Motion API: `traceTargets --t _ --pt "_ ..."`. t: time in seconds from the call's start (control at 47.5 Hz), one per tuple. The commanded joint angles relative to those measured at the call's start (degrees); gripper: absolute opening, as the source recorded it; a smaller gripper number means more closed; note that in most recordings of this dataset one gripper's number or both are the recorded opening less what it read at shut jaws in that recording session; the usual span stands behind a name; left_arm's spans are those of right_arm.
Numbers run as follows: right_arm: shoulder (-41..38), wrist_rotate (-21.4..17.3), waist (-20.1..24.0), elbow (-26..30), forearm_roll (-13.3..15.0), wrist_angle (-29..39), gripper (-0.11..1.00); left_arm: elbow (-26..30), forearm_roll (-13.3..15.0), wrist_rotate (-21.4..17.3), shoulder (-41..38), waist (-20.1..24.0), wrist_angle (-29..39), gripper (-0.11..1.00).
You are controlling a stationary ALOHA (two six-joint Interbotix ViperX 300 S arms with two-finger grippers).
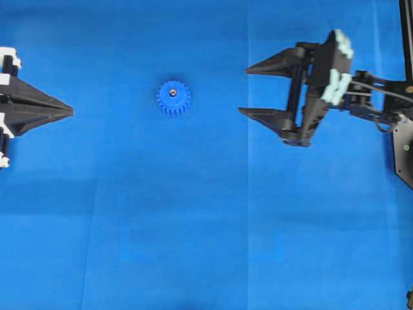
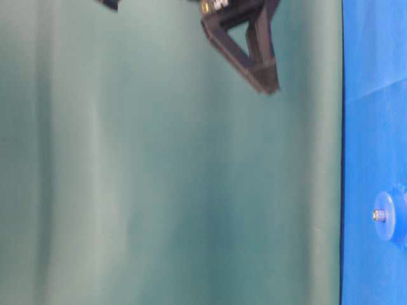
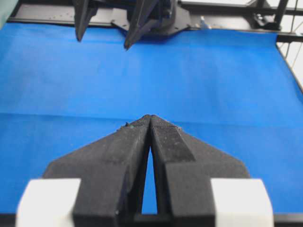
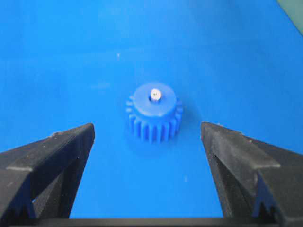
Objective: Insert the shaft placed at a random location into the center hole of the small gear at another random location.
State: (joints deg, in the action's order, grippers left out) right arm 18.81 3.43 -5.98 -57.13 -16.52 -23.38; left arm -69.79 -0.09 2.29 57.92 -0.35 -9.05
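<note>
Left pincer (image 3: 150, 118): nearest the left wrist camera, its two black fingers pressed together to a point, holding nothing; in the overhead view (image 1: 70, 111) it sits at the left edge, tip aimed toward the gear, well apart from it.
Right pincer (image 1: 243, 89): fingers spread wide apart, empty, on the right of the overhead view, open side facing the gear; from its own wrist camera (image 4: 147, 132) the gear shows between the two fingers, clear of both.
Small gear (image 1: 173, 98): bright blue toothed wheel resting flat on the blue sheet, between the two pincers, nearer the right one.
Shaft (image 4: 155, 94): silvery pin standing upright in the center hole of the gear's hub, its shiny end just proud of the top.
Tabletop (image 1: 193, 226): covered by a blue sheet with faint fold creases.
</note>
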Motion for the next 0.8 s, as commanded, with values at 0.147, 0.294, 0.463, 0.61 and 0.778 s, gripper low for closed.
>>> traceTargets --t 0.147,0.294,0.463,0.61,0.778 --pt "7.3 -0.1 0.2 -3.6 -0.6 2.7 0.81 0.0 -0.1 -0.1 2.4 0.0 1.1 0.0" --pt "9.7 -0.1 0.3 -4.7 -0.6 4.7 0.81 -0.4 0.0 -0.1 3.0 0.0 1.1 0.0" --pt "10.4 -0.1 0.3 -5.0 -0.6 5.2 0.81 -0.6 0.0 -0.1 3.1 0.0 1.1 0.0" --pt "10.4 -0.1 0.3 -5.0 -0.6 5.2 0.81 -0.7 -0.1 -0.1 3.1 0.0 1.1 0.0" --pt "10.4 -0.1 0.3 -5.0 -0.5 5.0 0.81 -0.8 -0.1 -0.1 3.1 0.0 1.1 0.0"
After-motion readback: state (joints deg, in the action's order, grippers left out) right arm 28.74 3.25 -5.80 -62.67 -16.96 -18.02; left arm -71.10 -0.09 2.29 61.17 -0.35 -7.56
